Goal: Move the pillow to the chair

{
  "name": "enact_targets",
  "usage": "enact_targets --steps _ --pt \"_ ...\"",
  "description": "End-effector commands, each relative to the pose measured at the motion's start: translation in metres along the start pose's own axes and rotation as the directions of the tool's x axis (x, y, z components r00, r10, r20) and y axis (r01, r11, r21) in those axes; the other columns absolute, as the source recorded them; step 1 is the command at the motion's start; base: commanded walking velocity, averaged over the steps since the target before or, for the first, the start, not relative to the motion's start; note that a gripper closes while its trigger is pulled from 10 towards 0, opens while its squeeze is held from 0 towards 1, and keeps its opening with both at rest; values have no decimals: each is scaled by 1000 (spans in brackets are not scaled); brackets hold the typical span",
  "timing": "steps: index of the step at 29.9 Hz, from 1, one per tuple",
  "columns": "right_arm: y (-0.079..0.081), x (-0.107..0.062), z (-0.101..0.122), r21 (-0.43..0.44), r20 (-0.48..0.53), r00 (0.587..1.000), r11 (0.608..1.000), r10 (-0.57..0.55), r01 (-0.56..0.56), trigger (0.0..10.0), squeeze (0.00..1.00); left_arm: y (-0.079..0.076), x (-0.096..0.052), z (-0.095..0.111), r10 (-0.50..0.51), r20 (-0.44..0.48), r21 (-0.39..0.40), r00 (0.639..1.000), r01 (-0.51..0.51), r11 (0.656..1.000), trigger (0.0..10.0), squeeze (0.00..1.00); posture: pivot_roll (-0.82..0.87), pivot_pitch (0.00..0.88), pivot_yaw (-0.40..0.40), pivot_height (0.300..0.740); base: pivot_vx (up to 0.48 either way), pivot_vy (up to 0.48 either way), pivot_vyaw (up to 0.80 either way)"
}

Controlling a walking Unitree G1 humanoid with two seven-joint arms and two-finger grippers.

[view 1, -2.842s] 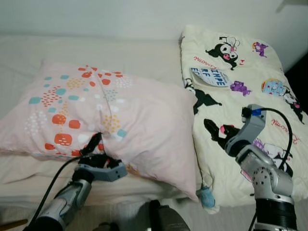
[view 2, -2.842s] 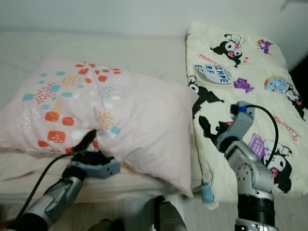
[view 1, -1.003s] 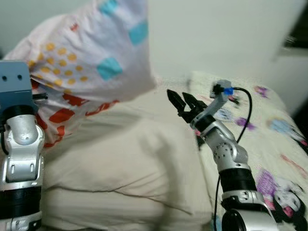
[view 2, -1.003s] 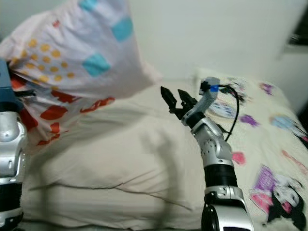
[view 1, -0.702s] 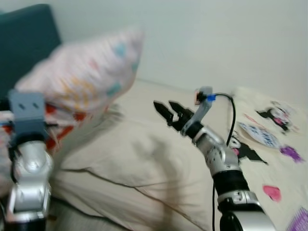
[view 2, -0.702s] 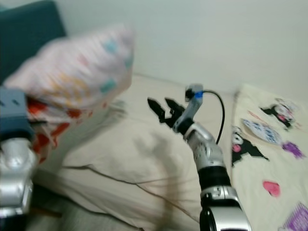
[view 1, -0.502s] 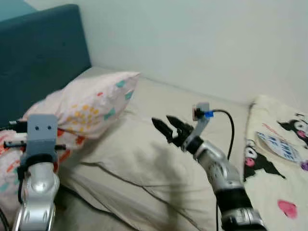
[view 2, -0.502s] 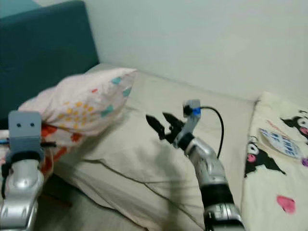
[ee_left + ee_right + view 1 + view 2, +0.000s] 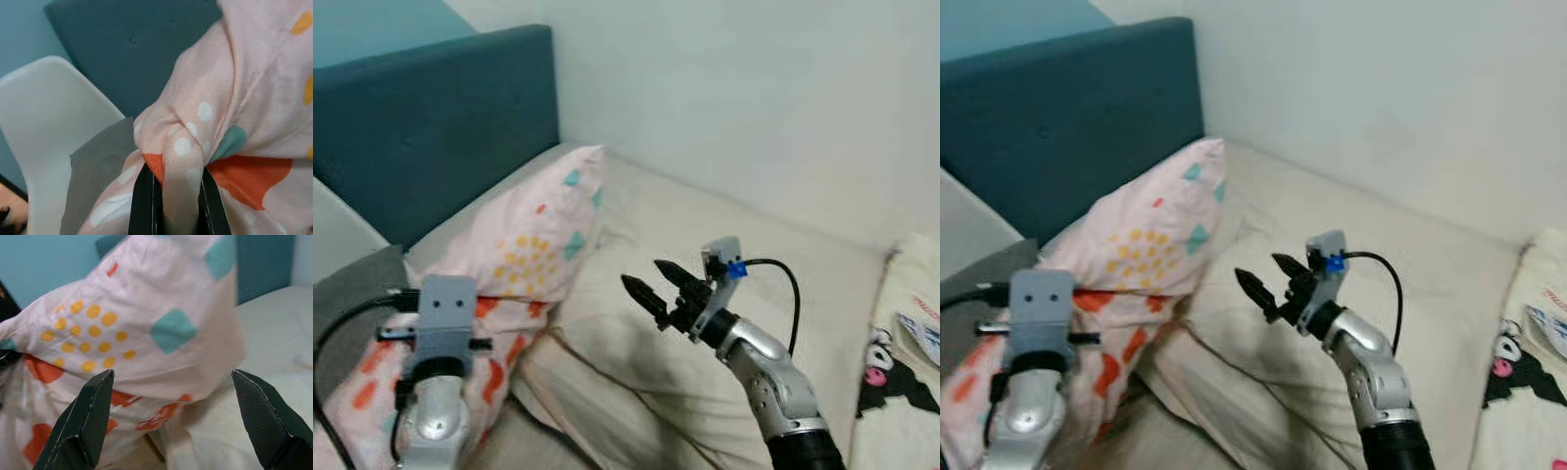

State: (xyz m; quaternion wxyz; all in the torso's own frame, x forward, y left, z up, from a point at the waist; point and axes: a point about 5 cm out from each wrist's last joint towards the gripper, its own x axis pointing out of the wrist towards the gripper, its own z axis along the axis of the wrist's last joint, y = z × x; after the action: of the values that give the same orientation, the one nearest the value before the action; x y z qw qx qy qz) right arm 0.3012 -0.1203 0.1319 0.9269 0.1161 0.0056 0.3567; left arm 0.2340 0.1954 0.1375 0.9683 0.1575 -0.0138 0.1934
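Pinching just a fold of the pillow (image 9: 524,250), the left gripper (image 9: 172,196) carries it at left, near the white chair (image 9: 44,137); the cloth could slip free. Right gripper (image 9: 656,287) hovers over the bed (image 9: 783,255), jaws spread wide, empty.

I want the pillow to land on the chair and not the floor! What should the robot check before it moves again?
1. Left hand pinching the pillow: ok, a fold sits between its fingers.
2. Pillow lifted off the bed: ok.
3. White chair found: ok, beside the teal headboard in the left wrist view.
4. Seat free: not ok, a grey cushion lies there.
5. Right hand out of the way: ok, open, apart from the pillow.
6. Pillow over the seat: cannot tell.
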Motion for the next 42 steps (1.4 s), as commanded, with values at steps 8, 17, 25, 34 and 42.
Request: enact_targets --steps 8,17,25,34,42 --pt "7 -2 -1 -14 1 1000 1000 1 -1 10000 0 23 11 31 106 125 -40 986 -102 994 10000 0 -8 0 -71 735 0 0 735" --pt "11 3 5 -22 29 999 1000 21 -20 10000 0 33 19 38 148 140 -45 979 -143 989 10000 0 -4 0 -67 735 0 0 731" --pt "14 5 7 -25 32 999 999 42 -41 10000 0 32 24 39 152 136 -43 979 -148 988 10000 0 -7 0 -63 735 0 0 731" --pt "18 9 8 -26 37 997 998 64 -63 10000 0 26 24 37 127 120 -44 985 -122 992 10000 0 0 0 -65 735 0 0 731" --pt "19 9 8 -22 35 996 997 78 -77 10000 0 24 24 36 120 118 -39 986 -116 992 10000 0 0 0 -69 735 0 0 731"
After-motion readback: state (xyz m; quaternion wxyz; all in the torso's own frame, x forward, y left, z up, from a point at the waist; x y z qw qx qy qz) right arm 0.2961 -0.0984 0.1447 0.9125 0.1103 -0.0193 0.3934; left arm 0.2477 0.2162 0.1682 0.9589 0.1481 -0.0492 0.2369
